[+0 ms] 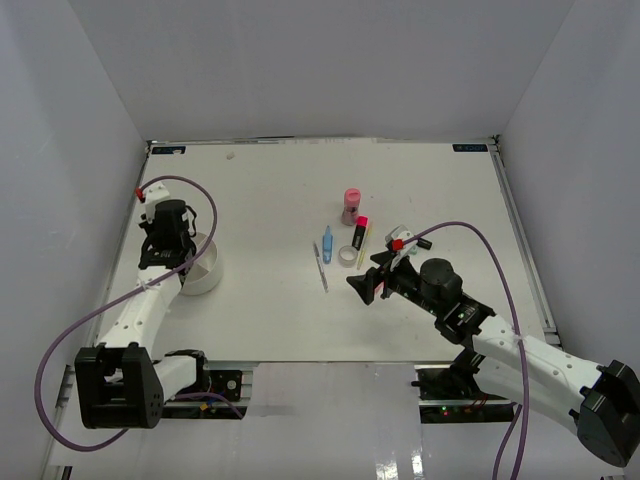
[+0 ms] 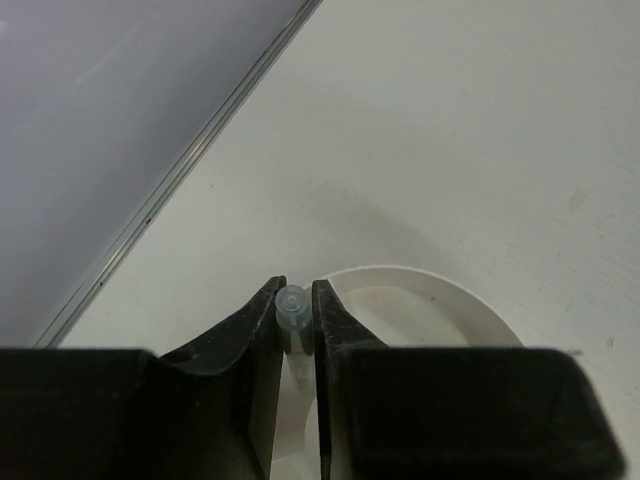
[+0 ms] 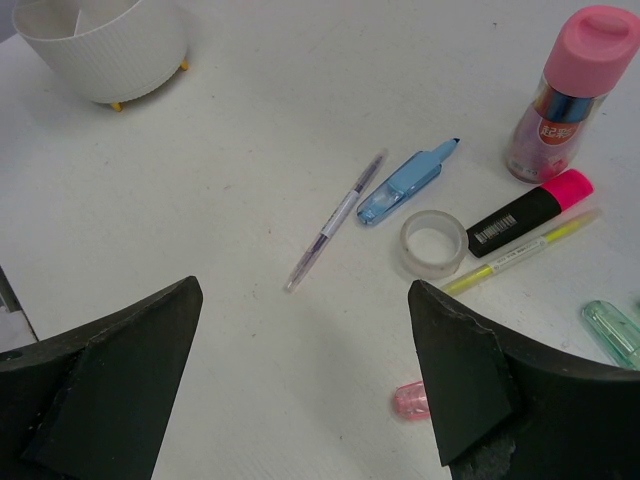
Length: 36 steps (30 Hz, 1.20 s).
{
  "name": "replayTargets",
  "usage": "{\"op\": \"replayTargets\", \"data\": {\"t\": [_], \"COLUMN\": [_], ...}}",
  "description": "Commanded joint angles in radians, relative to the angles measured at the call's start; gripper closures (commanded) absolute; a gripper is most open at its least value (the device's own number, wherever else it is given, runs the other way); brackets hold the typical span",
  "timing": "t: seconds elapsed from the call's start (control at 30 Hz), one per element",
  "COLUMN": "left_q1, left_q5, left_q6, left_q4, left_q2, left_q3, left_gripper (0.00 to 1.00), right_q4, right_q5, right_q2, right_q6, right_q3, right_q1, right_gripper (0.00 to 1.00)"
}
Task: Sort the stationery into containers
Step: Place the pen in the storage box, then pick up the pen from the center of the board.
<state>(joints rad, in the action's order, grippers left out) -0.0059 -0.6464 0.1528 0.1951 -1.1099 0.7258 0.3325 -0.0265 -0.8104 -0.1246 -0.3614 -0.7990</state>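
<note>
Honestly, with left gripper (image 2: 296, 292) pinched tight on the thin clear pen (image 2: 292, 325) just over the white bowl (image 2: 440, 280) rim, better to nudge inward and dip lower before letting go — right gripper (image 3: 302, 290) spread wide, empty, near the tape roll (image 3: 434, 243).

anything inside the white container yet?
Nothing visible. In the left wrist view, the exposed part of the white container's interior is bare. The near part is covered by the left gripper, which is shut on a thin clear pen.
</note>
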Motion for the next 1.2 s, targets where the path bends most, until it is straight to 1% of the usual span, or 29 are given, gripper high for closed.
{"op": "replayTargets", "data": {"t": [0.0, 0.3, 0.33, 0.4, 0.43, 0.5, 0.53, 0.57, 0.63, 0.67, 0.7, 0.77, 0.8, 0.9, 0.93, 0.97, 1.03, 1.13, 1.17], "left_q1": [0.004, 0.004, 0.004, 0.004, 0.004, 0.004, 0.004, 0.004, 0.004, 0.004, 0.004, 0.004, 0.004, -0.005, -0.014, -0.020, -0.046, -0.100, -0.112], "left_q5": [-0.001, 0.024, 0.028, 0.043, 0.048, 0.070, 0.082, 0.096, 0.164, 0.200, 0.277, 0.373, 0.471, 0.606, 0.696, 0.727, 0.780, 0.784, 0.784], "left_q6": [0.024, 0.048, 0.051, 0.062, 0.068, 0.086, 0.094, 0.112, 0.129, 0.136, 0.154, 0.157, 0.149, 0.163, 0.168, 0.172, 0.172, 0.166, 0.163], "left_q4": [-0.002, 0.047, 0.053, 0.069, 0.076, 0.105, 0.133, 0.147, 0.180, 0.191, 0.201, 0.208, 0.205, 0.193, 0.193, 0.193, 0.187, 0.172, 0.168], "left_q2": [-0.005, 0.018, 0.021, 0.025, 0.030, 0.036, 0.047, 0.054, 0.080, 0.090, 0.097, 0.113, 0.114, 0.108, 0.107, 0.107, 0.116, 0.165, 0.183], "left_q3": [0.014, 0.061, 0.064, 0.076, 0.081, 0.105, 0.116, 0.130, 0.167, 0.178, 0.197, 0.208, 0.207, 0.207, 0.207, 0.207, 0.196, 0.169, 0.164], "left_gripper": [0.72, 0.50, 0.42, 0.36, 0.31, 0.27, 0.23, 0.20, 0.15, 0.08, 0.06, 0.02, 0.02, 0.02, 0.02, 0.02, 0.02, 0.02, 0.02], "right_q4": [0.042, 0.019, -0.007, -0.048, -0.096, -0.144, -0.185, -0.208, -0.246, -0.283, -0.299, -0.331, -0.331, -0.385, -0.392, -0.403, -0.437, -0.452, -0.452], "right_q5": [0.013, 0.069, 0.083, 0.095, 0.106, 0.119, 0.122, 0.122, 0.140, 0.155, 0.166, 0.212, 0.221, 0.244, 0.255, 0.258, 0.272, 0.296, 0.300], "right_q2": [0.005, -0.047, -0.070, -0.099, -0.133, -0.171, -0.212, -0.234, -0.312, -0.340, -0.367, -0.449, -0.478, -0.585, -0.642, -0.668, -0.748, -0.827, -0.843], "right_q6": [0.002, -0.009, -0.010, -0.007, -0.009, -0.010, -0.010, -0.012, -0.017, -0.021, -0.024, -0.033, -0.040, -0.067, -0.087, -0.098, -0.131, -0.162, -0.167], "right_q3": [0.009, -0.014, -0.037, -0.071, -0.091, -0.154, -0.172, -0.218, -0.261, -0.284, -0.325, -0.367, -0.404, -0.476, -0.494, -0.511, -0.568, -0.625, -0.637], "right_q1": [-0.002, -0.002, -0.002, -0.002, -0.002, -0.002, -0.003, -0.005, -0.012, -0.026, -0.034, -0.061, -0.068, -0.085, -0.089, -0.091, -0.095, -0.118, -0.124], "right_gripper": [0.10, 0.10, 0.10, 0.07, 0.07, 0.05, 0.03, 0.01, 0.00, 0.00, 0.00, 0.00, 0.00, 0.00, 0.00, 0.05, 0.10, 0.14, 0.17]}}
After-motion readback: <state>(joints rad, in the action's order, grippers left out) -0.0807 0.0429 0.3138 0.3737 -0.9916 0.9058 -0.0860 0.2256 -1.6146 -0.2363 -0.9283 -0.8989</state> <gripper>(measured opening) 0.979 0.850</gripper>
